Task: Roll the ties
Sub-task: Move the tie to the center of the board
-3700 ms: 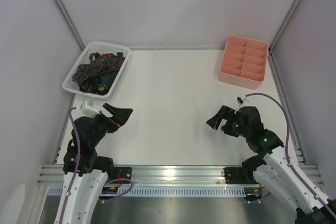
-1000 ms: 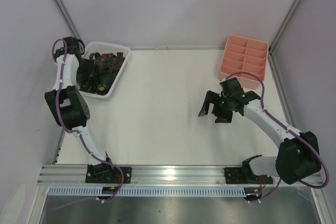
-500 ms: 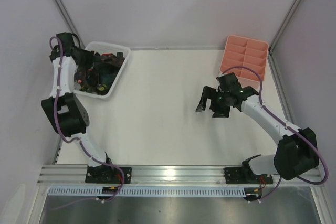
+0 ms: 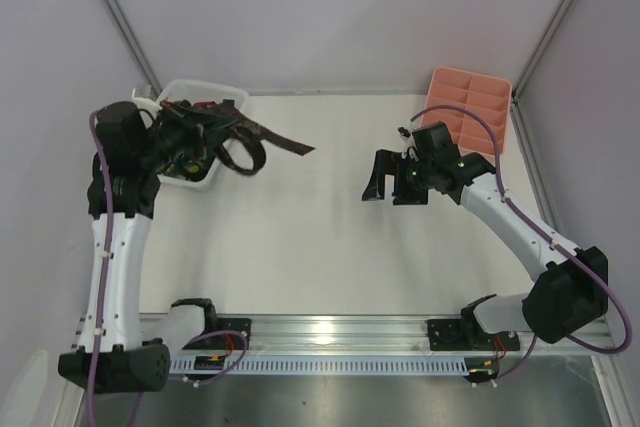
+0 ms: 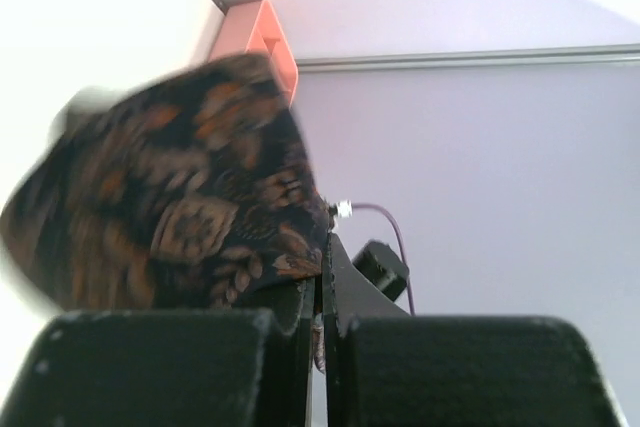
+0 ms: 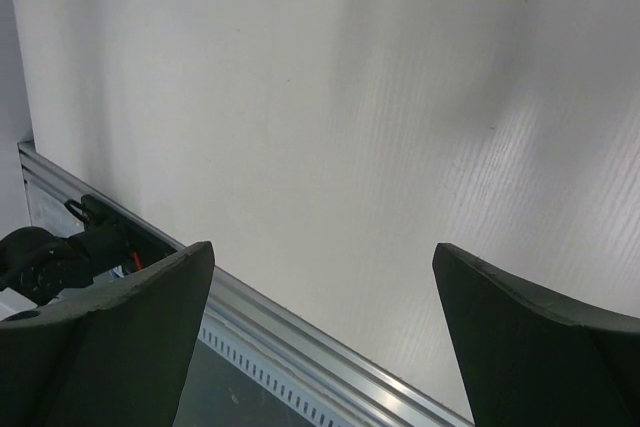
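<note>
Top view, clock read with the arm bases at 6.

- White basket sits at the 10 o'clock corner of the table. Pink tray at 2 o'clock, well apart from it.
- Left pincer is high above the basket's right side. In its wrist view the left pincer is pressed together with only a thin slit between the fingers, and it pinches a brown tie with an orange-brown leaf pattern. The cloth bunches right above the fingers and is blurred.
- From above, that brown tie runs out of the basket toward 3 o'clock, with a loop sagging just beside the basket wall and the free end out over the table. I cannot tell whether the end touches the surface.
- More dark ties lie heaped in the basket.
- Right pincer hangs over the table at about 2 o'clock, near the tray and not touching it. Its wrist view shows the fingers spread wide, with bare table between them.
</note>
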`<state>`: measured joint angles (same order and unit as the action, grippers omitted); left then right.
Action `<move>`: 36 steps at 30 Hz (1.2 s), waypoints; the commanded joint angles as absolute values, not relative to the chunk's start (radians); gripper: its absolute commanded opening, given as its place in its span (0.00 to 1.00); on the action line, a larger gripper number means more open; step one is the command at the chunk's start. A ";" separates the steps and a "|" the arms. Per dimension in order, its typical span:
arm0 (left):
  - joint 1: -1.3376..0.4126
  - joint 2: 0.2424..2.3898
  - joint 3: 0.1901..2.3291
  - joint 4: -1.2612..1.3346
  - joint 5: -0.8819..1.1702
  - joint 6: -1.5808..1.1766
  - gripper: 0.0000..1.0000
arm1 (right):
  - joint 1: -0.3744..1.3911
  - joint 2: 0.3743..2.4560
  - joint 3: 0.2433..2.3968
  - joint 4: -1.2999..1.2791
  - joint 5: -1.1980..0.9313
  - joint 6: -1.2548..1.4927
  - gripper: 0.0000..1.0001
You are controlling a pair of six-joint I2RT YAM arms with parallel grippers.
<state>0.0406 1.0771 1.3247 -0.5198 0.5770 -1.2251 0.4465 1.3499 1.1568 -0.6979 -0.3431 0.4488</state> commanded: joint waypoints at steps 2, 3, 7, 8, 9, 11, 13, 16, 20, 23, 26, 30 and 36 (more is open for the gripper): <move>0.008 0.993 1.325 -0.601 0.572 -1.228 0.00 | 0.453 1.304 1.203 -0.706 -0.354 0.419 0.99; -0.042 0.980 1.324 -0.685 0.571 -1.214 0.00 | 0.454 1.298 1.203 -0.707 -0.348 0.429 0.99; -0.222 0.861 1.127 -0.801 0.460 -1.178 0.00 | 0.453 1.281 1.192 -0.722 -0.354 0.448 0.99; -0.263 0.838 1.053 -0.787 0.462 -1.221 0.01 | 0.453 1.279 1.181 -0.727 -0.357 0.449 0.99; -0.346 0.822 0.973 -0.681 0.480 -1.256 0.01 | 0.453 1.276 1.175 -0.732 -0.356 0.448 0.99; -0.437 0.805 0.769 -0.547 0.471 -1.354 0.00 | 0.453 1.266 1.160 -0.758 -0.325 0.451 0.99; -0.538 0.836 0.683 -0.425 0.437 -1.367 0.00 | 0.453 1.244 1.149 -0.776 -0.302 0.451 0.99; -0.624 0.983 0.704 -0.468 0.394 -1.220 0.00 | 0.453 1.226 1.137 -0.798 -0.302 0.463 0.99; -0.643 1.153 0.698 -0.523 0.370 -1.080 0.24 | 0.456 1.223 1.088 -0.807 -0.363 0.514 0.99; -0.643 1.152 0.715 -0.541 0.336 -1.037 0.55 | 0.485 1.213 1.023 -0.805 -0.406 0.548 0.98; -0.643 1.040 0.730 -0.609 0.299 -1.031 0.90 | 0.543 1.198 0.954 -0.784 -0.463 0.589 0.98; -0.643 0.885 0.752 -0.718 0.282 -1.019 0.96 | 0.666 1.175 0.904 -0.721 -0.460 0.637 0.99; -0.643 0.794 0.873 -0.931 0.115 -0.939 0.81 | 0.755 1.201 0.916 -0.676 -0.417 0.683 0.99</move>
